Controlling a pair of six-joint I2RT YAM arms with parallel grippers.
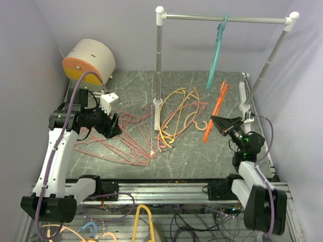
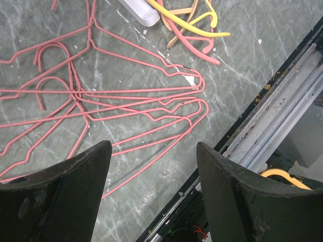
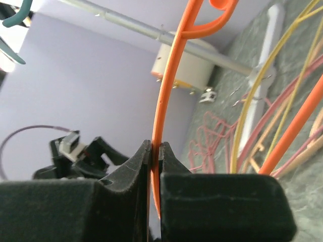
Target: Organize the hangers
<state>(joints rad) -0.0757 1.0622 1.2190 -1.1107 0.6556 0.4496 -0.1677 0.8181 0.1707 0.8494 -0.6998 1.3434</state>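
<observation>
My right gripper (image 1: 216, 124) is shut on the orange hanger (image 1: 216, 108), holding it above the table right of centre; in the right wrist view the orange hanger (image 3: 169, 85) runs up from between my closed fingertips (image 3: 155, 147). A teal hanger (image 1: 216, 53) hangs on the silver rail (image 1: 222, 18). Several pink wire hangers (image 1: 128, 141) lie spread on the table's left half, also in the left wrist view (image 2: 101, 101). Yellow and peach hangers (image 1: 174, 113) lie in a pile by the rail's left post. My left gripper (image 1: 112, 126) is open and empty above the pink hangers (image 2: 154, 151).
A beige drum with an orange face (image 1: 90, 61) stands at the back left. The rail's posts (image 1: 158, 65) stand mid-table and at the right (image 1: 267, 63). A metal track (image 1: 166, 190) runs along the table's near edge. More hangers (image 1: 141, 217) lie below it.
</observation>
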